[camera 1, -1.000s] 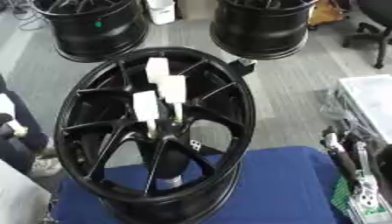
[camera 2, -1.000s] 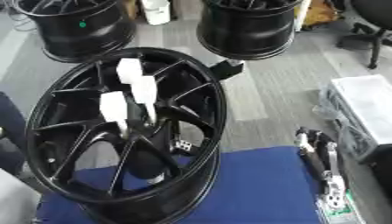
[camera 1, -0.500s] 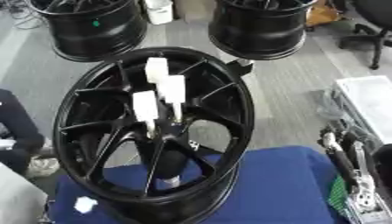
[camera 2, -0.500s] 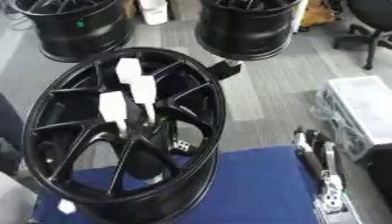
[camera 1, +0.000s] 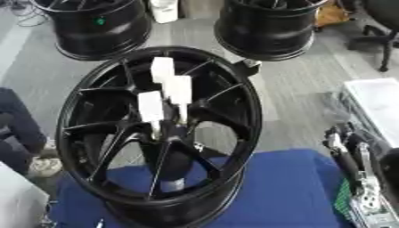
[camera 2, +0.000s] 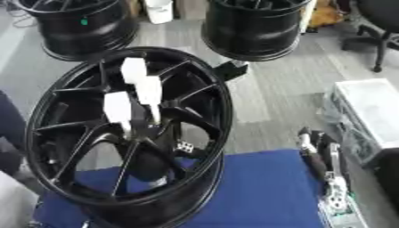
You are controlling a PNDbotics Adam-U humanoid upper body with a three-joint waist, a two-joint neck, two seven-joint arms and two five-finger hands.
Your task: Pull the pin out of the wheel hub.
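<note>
The black wheel (camera 1: 160,133) stands tilted at frame centre on the blue table (camera 1: 288,191), three white-handled pins (camera 1: 150,107) in its hub (right robot hand (camera 2: 319,156), lower right, fingers relaxed).

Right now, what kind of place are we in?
Probably a workshop or lab floor: a black wheel with white pins stands on a blue table, two more black rims sit on the grey floor, an office chair behind.

You can make out the right hand (camera 1: 360,178) at four o'clock
</note>
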